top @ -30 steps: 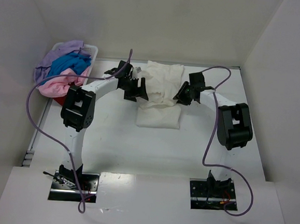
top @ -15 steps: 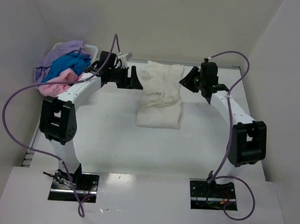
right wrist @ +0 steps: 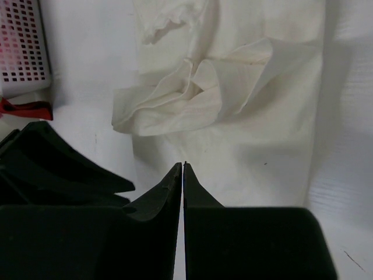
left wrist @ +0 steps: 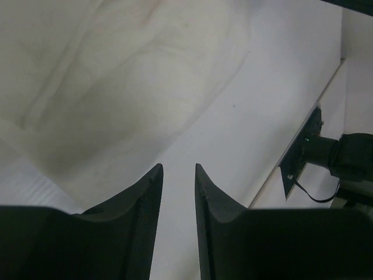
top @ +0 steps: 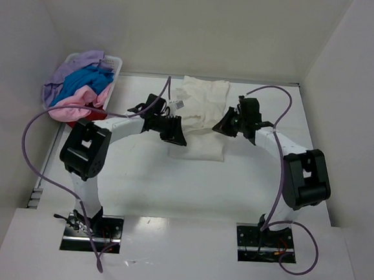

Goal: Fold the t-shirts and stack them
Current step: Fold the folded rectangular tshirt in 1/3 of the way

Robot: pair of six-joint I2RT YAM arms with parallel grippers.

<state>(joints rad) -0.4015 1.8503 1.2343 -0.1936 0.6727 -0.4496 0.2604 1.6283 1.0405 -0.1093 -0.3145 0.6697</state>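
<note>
The cream-white t-shirt (top: 204,115) lies partly folded at the back middle of the table, its upper layer rumpled (right wrist: 192,96). At the shirt's left edge is my left gripper (top: 174,134), its jaws a narrow gap apart with nothing between them (left wrist: 178,169), over the near left part of the cloth (left wrist: 111,81). My right gripper (top: 222,124) hovers at the shirt's right edge, shut, tips together (right wrist: 183,165) above the flat cloth, with no fabric seen between them. Lilac (top: 76,63), bright blue (top: 88,80), pale pink (top: 80,102) and red (top: 85,116) t-shirts are heaped at the far left.
A white plastic basket (top: 113,61) holds the coloured heap at the back left; its perforated wall (right wrist: 20,46) shows in the right wrist view. White walls close in the table at the back and sides. The right arm's base plate (left wrist: 306,154) is at the near edge.
Both grippers have come from beside the middle of the shirt's sides toward the near side and in to its edges. Both have narrowed; the right one has shut.
</note>
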